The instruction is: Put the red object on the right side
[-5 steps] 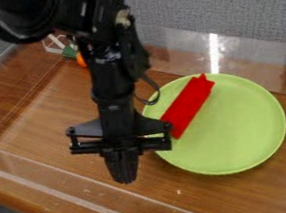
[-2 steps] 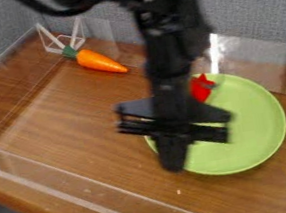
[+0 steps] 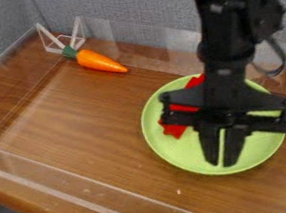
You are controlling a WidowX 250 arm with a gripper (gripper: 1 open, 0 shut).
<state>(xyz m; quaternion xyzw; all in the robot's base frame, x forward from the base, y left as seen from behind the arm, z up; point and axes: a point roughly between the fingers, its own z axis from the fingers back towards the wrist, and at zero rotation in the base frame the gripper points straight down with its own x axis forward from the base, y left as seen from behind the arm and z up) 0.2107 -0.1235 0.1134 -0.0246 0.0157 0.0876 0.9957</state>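
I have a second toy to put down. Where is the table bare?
Bare wood spans the table from the orange carrot to the front clear wall. The round light-green plate is crowded: red bar and black gripper above it.

Black robot arm (image 3: 235, 24) cut off by top edge. Black gripper (image 3: 230, 151) covers most of bright-red elongated piece (image 3: 178, 126) and middle of round light-green plate (image 3: 166, 151). Jaw gap unclear.
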